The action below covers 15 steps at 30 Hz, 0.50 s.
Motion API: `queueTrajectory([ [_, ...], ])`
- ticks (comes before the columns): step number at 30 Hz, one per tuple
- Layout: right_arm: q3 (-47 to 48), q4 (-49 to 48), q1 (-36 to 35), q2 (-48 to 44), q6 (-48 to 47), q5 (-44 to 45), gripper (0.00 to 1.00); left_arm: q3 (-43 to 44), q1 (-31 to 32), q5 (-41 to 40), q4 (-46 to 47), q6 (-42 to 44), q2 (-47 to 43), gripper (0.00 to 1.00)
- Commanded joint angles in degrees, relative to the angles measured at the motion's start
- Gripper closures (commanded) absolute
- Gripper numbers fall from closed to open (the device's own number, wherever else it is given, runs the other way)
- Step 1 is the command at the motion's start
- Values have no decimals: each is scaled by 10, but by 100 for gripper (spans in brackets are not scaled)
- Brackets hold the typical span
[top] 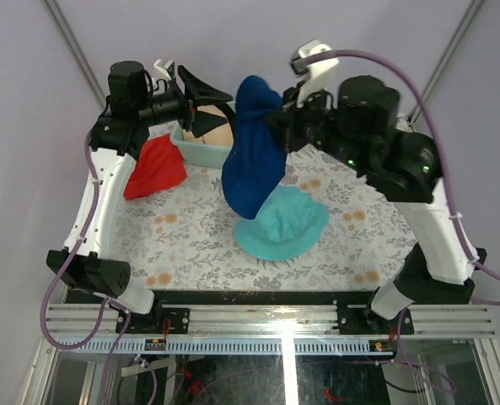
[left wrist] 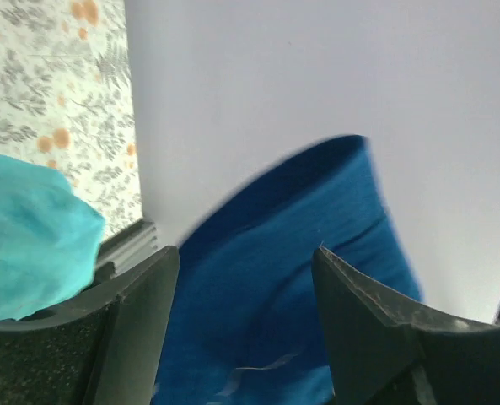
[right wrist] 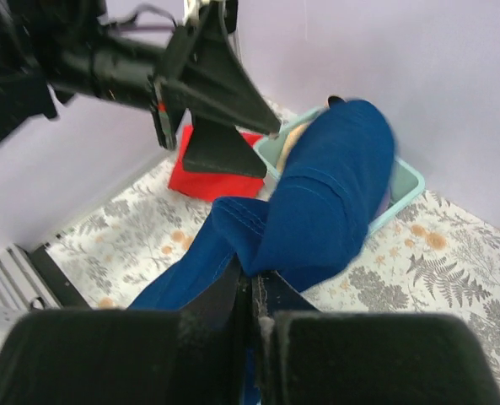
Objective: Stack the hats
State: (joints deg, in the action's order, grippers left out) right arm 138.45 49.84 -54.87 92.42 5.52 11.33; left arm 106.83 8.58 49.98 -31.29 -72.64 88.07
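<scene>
Fabric of the dark blue hat [top: 251, 160] is pinched between the closed fingers of the right end effector [right wrist: 251, 291], which grips it high up, above the tabletop [top: 190, 228]. The hat hangs stretched long, its long axis close to upright. Its upper end bulges toward the back wall and its lower end droops over the far edge of the teal hat [top: 283, 226], which lies on the tabletop; whether the two touch cannot be told. The left end effector [top: 223, 110] is partly open and holds nothing, just left of the hanging hat, over the bin [top: 201, 153] that holds a tan hat [top: 218, 131].
</scene>
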Motion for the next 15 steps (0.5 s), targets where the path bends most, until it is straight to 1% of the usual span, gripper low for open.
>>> queueTrajectory([
  [1, 60, 44, -4, -27, 34, 3, 100, -68, 3, -52, -39, 104, -49, 36],
  [2, 64, 48, -3, -30, 39, 0, 100, -113, 6, -54, -21, 106, -72, 37],
  [3, 65, 54, -3, -33, 45, 0, 100, -161, 7, -51, 20, 99, -94, 39],
  [6, 64, 72, -3, -41, 58, 2, 100, -297, 15, -37, 139, 50, -159, 51],
  [7, 60, 75, -3, -45, 61, 4, 100, -328, 20, -40, 168, 34, -176, 54],
  [8, 54, 75, -3, -50, 62, 2, 100, -352, 26, -43, 195, 21, -191, 54],
  [10, 41, 74, -3, -60, 68, 7, 100, -373, 43, -53, 221, 4, -208, 54],
  [13, 37, 82, -3, -68, 71, 10, 100, -380, 67, -70, 232, -7, -217, 48],
  [15, 33, 86, -3, -71, 74, 10, 100, -393, 75, -79, 260, -28, -220, 46],
])
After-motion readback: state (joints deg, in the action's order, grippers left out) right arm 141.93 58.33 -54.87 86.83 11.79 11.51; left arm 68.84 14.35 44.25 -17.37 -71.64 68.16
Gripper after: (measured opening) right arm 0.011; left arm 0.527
